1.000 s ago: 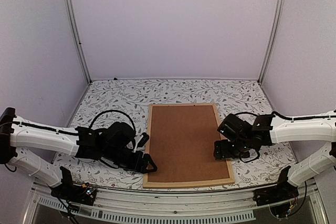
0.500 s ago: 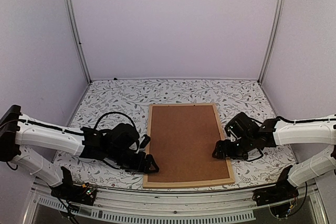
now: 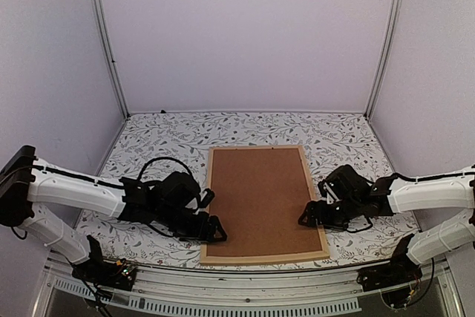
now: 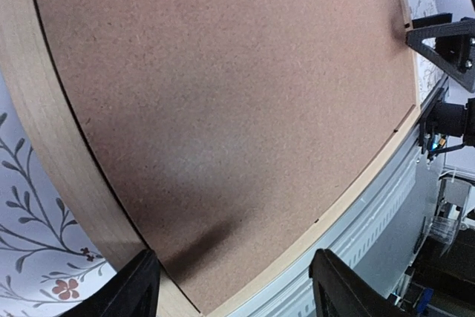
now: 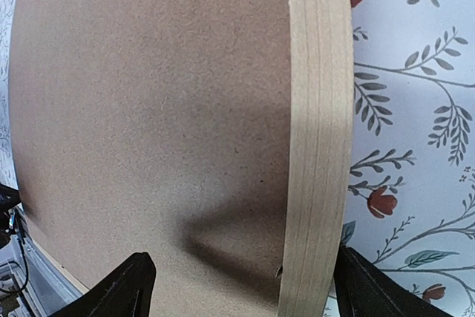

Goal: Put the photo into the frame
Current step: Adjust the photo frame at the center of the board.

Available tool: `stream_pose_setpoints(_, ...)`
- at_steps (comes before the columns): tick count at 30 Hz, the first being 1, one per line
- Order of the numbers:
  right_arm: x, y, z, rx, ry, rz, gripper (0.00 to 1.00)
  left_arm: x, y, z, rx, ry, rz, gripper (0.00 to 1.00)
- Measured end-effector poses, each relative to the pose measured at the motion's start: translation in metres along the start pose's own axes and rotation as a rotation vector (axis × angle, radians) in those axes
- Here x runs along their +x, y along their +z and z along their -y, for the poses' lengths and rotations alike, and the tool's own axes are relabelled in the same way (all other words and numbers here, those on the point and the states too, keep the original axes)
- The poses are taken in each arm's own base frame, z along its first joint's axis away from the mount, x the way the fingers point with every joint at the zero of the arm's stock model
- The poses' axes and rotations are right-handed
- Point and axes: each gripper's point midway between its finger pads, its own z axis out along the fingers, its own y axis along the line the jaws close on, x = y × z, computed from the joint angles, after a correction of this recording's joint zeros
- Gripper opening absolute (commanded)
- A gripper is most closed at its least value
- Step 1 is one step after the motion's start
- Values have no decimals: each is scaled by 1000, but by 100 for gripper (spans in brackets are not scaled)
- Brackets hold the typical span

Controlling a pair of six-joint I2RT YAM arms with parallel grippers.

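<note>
The frame (image 3: 208,198), thin light-wood bars, lies flat on the table with the plain brown backing board (image 3: 260,198) filling it. The photo is hidden. My left gripper (image 3: 211,229) is open at the frame's near-left corner; in the left wrist view (image 4: 237,287) its fingers span that corner of the frame (image 4: 44,154) and the board (image 4: 223,94). My right gripper (image 3: 310,215) is open at the right bar near the front; in the right wrist view (image 5: 245,283) its fingers stand either side of the bar (image 5: 315,124), one over the board (image 5: 148,109).
The floral tablecloth (image 3: 163,139) surrounds the frame. A metal rail (image 3: 245,287) runs along the near table edge, close to the frame's front bar. Pale walls close in the back and sides. My right gripper also shows in the left wrist view (image 4: 445,38).
My left gripper has stayed at the frame's near-left corner. My right arm has lowered and its gripper has slid toward the near end of the right bar. The frame's near end shifted slightly left.
</note>
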Motion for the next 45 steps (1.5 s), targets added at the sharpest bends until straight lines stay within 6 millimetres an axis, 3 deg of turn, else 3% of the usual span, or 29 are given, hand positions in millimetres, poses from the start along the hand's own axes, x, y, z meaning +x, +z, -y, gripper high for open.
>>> stream_pose_setpoints(12, -14, 16, -15, 12, 12, 89, 86, -13, -6, -15, -16, -62, 16, 72)
stream_pose_setpoints(27, -31, 28, -22, 55, 13, 196, 85, -13, -5, -21, -27, -67, 1, 72)
stream_pose_setpoints(45, -42, 35, -26, 79, 1, 248, 86, -12, 3, -26, -275, 32, -45, 73)
